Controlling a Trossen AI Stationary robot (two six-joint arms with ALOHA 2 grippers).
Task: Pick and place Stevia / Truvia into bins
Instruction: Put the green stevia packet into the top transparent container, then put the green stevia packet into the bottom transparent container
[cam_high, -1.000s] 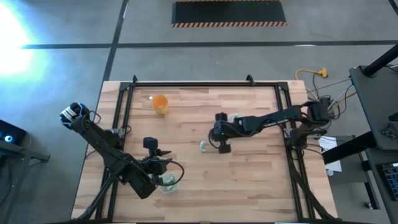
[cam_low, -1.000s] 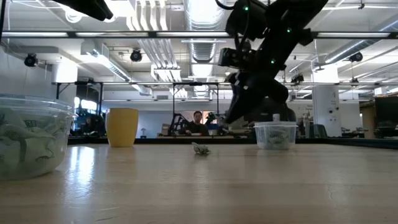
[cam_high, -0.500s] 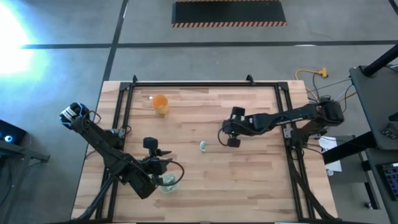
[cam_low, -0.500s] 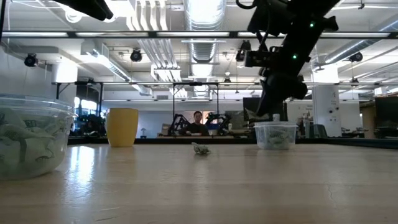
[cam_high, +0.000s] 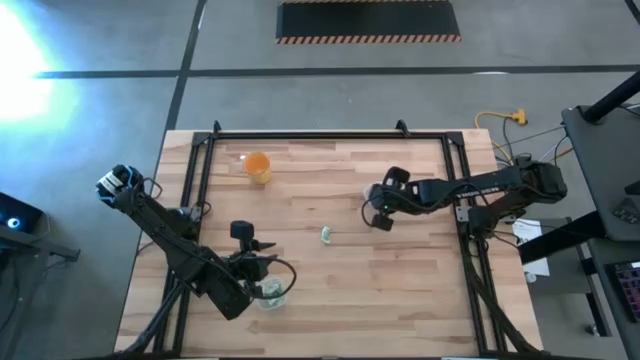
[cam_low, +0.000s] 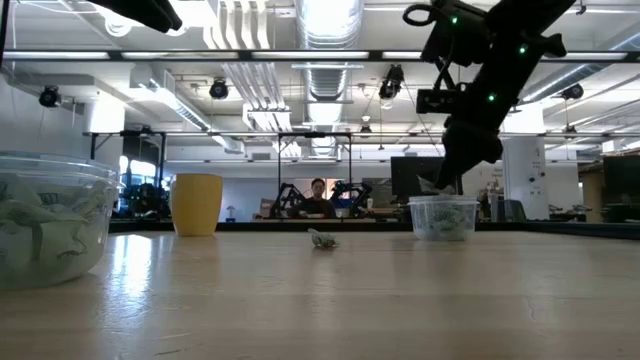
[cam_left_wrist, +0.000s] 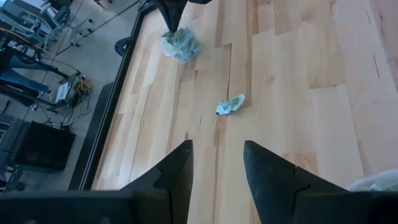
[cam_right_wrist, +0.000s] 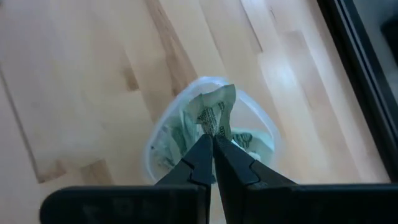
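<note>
Even, bright overhead light from ceiling strip lamps (cam_low: 325, 20) behind the desk (cam_high: 400, 290); a white glare burns out the floor far left of the desk; its near surface lies soft and blurred, with faint sheen and weak shadows

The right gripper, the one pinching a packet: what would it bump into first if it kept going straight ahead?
Probably the small clear plastic cup of sachets. The right gripper, shut on a pale green paper sachet, points into its mouth.

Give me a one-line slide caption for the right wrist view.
The right gripper, pinching a crumpled green-and-white sachet, holds it directly over a clear cup already holding sachets.
</note>
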